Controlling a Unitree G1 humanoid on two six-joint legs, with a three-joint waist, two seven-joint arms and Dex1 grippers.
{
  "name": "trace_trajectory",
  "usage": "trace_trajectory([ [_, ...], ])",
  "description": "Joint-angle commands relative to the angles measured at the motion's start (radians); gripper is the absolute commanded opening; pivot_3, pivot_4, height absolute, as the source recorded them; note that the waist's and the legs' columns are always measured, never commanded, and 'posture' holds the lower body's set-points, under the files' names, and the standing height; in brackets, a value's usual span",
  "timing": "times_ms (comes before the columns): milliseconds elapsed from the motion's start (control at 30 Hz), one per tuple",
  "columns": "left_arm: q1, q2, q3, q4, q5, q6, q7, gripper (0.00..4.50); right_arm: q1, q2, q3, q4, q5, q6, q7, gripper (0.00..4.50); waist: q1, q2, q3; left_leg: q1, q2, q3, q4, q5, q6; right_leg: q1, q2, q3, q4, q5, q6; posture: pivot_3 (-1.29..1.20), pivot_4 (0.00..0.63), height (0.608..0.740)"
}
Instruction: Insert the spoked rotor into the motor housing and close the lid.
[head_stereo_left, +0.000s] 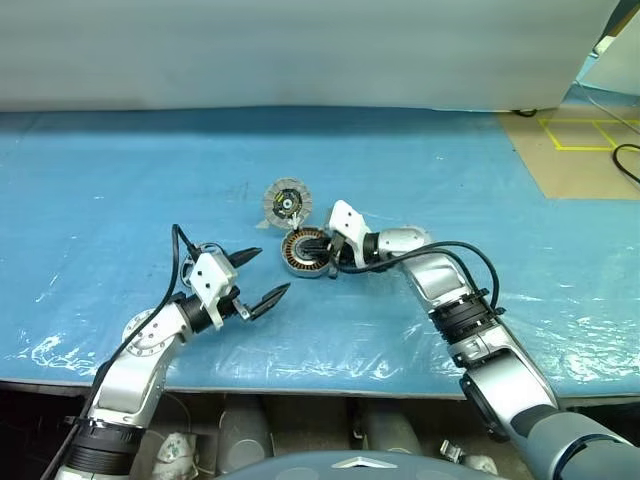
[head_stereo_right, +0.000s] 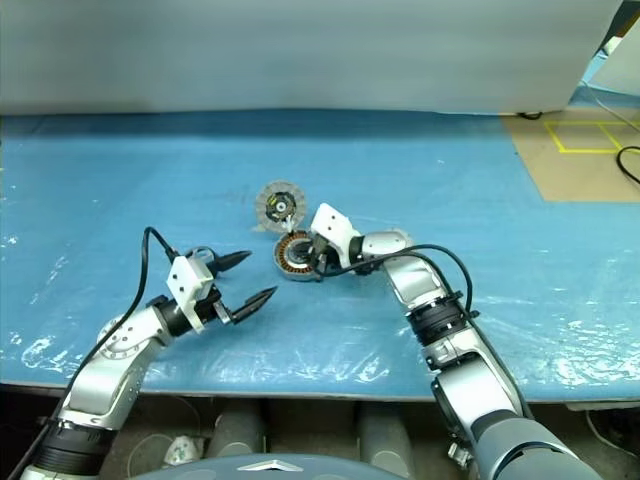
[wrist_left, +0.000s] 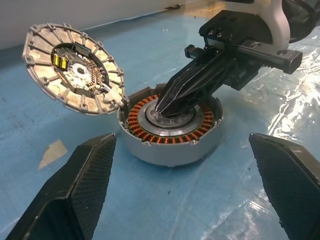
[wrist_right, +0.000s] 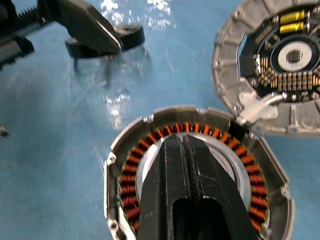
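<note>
The spoked rotor (wrist_left: 142, 127), a dark ring, lies by my left gripper; a copper-brown wound ring around a silver hub lies inside the round grey motor housing (wrist_left: 165, 156) on the blue table. The housing's lid (wrist_left: 75, 70) stands tilted open at its far-left rim, its circuit side showing. My right gripper (head_stereo_left: 318, 244) is shut, reaching in from the right, its joined tips resting on the silver hub (wrist_right: 230, 167). My left gripper (head_stereo_left: 272, 271) hangs open to the near left of the housing, a short gap away, with nothing between its fingers (wrist_left: 80, 185).
A blue plastic sheet (head_stereo_left: 120, 180) covers the table, whose front edge (head_stereo_left: 330, 385) runs just below both arms. A pale wall lines the far side. At the far right lie brown board with yellow tape (head_stereo_left: 580, 135) and a black cable (head_stereo_left: 628, 160).
</note>
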Motion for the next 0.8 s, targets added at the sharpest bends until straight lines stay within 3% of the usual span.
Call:
trace_trajectory([
  [33, -0.036, 0.026, 0.048, -0.093, -0.042, 0.081, 0.029, 4.50, -0.018, -0.019, -0.040, -0.036, 0.051, -0.005, 0.039, 0.01, 0.001, 0.000, 0.000, 0.000, 0.000, 0.000, 0.000, 0.000, 0.000, 0.000, 0.000, 0.000, 0.000, 0.000, 0.000, 0.00, 0.150, 0.740],
  [333, -0.093, 0.105, 0.109, -0.217, -0.156, 0.295, 0.034, 4.50, -0.011, -0.090, -0.043, -0.081, 0.077, 0.004, 0.112, 0.01, 0.001, 0.000, 0.000, -0.001, 0.000, 0.000, 0.000, 0.000, 0.000, 0.000, 0.000, 0.000, -0.001, 0.000, 0.000, 0.00, 0.150, 0.740],
  [433, -0.096, 0.158, 0.138, -0.217, -0.197, 0.354, 0.004, 3.86, 0.007, -0.122, -0.042, -0.108, 0.078, 0.000, 0.129, 0.00, -0.002, 0.000, 0.000, 0.000, 0.000, 0.000, 0.000, 0.000, 0.000, 0.000, 0.000, 0.000, -0.001, 0.000, 0.000, 0.00, 0.150, 0.740],
  [667, -0.081, 0.271, 0.228, -0.214, -0.253, 0.433, -0.050, 1.45, 0.038, -0.169, -0.035, -0.213, 0.109, 0.050, 0.154, 0.00, 0.000, 0.000, 0.000, -0.001, 0.000, 0.000, 0.000, 0.000, 0.000, 0.000, 0.000, 0.000, -0.001, 0.000, 0.000, 0.00, 0.150, 0.740],
  [800, -0.117, 0.324, 0.238, -0.140, -0.254, 0.457, -0.097, 1.45, 0.024, -0.165, -0.029, -0.217, 0.113, 0.059, 0.163, 0.00, 0.001, 0.000, 0.000, 0.000, 0.000, 0.000, 0.000, 0.000, 0.000, 0.000, 0.000, -0.001, -0.001, 0.000, 0.000, 0.00, 0.150, 0.740],
])
